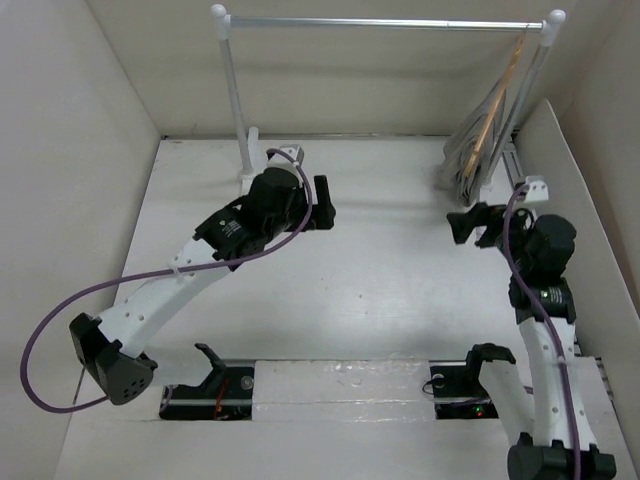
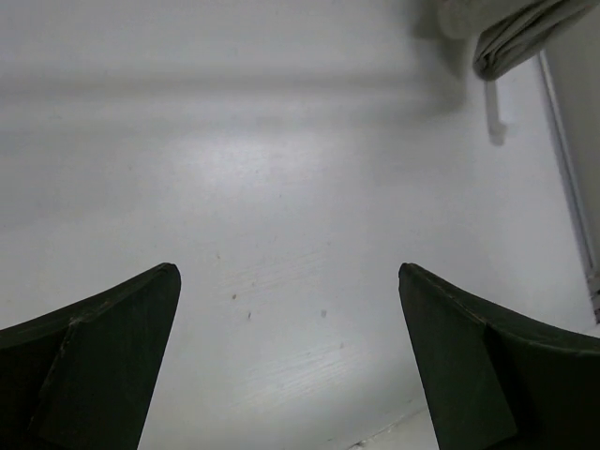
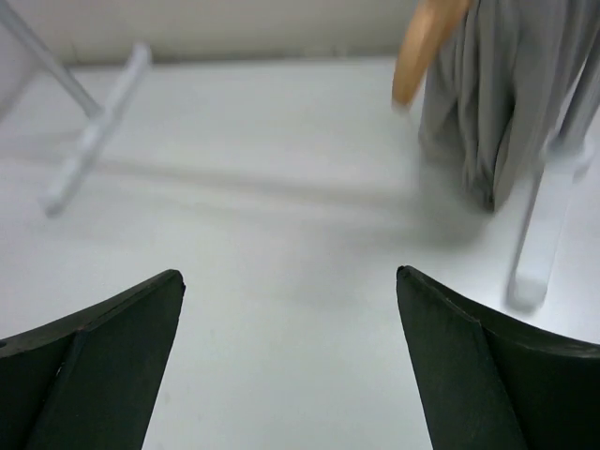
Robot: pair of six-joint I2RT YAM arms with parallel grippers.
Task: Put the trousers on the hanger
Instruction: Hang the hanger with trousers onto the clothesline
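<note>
- The left tool (image 1: 325,203), jaws spread wide and empty, hovers over the white bench (image 1: 380,290), its arm bent at the elbow.
- The right tool (image 1: 472,222) is equally wide and holds nothing.
- Just beyond it, the wrinkled grey-beige cloth trousers (image 1: 478,140) hang on the light tan wooden triangular hanger (image 1: 503,100), at the right end of the silver metal rail (image 1: 385,22).

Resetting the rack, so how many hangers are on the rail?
1: a wooden hanger at the right end of the rail, with the trousers hanging from it. The cloth could hide another.
</note>
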